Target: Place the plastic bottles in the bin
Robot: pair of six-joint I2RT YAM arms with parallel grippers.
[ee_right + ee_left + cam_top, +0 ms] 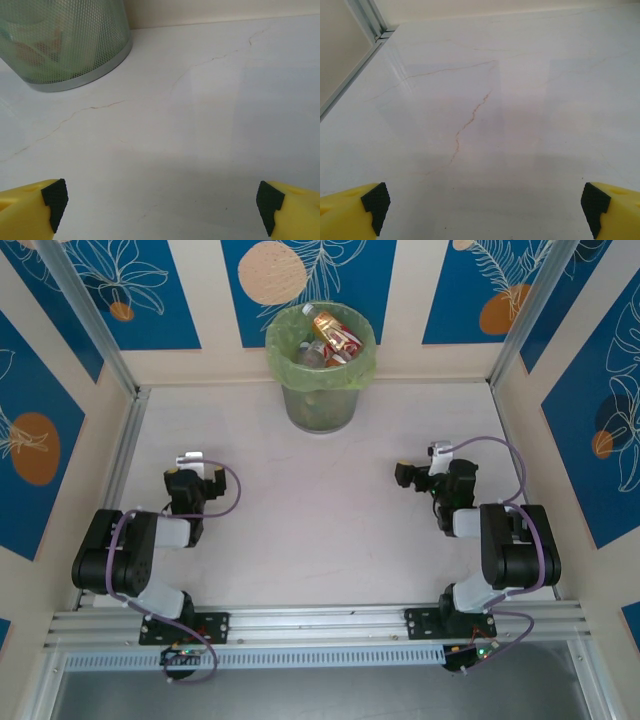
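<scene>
Yellow-fingered left gripper (485, 205) and right gripper (162, 205) hang low over the pale table (300, 530), jaws wide apart and empty, seemingly parked; plastic bottles (335, 338) lie heaped inside the round grey mesh bin (320, 410) with yellow-green liner by the far wall; task looks finished.

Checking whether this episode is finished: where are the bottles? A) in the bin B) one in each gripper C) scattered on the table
A: the bottles lie inside the bin, while the left gripper and the right gripper are open and hold nothing.
</scene>
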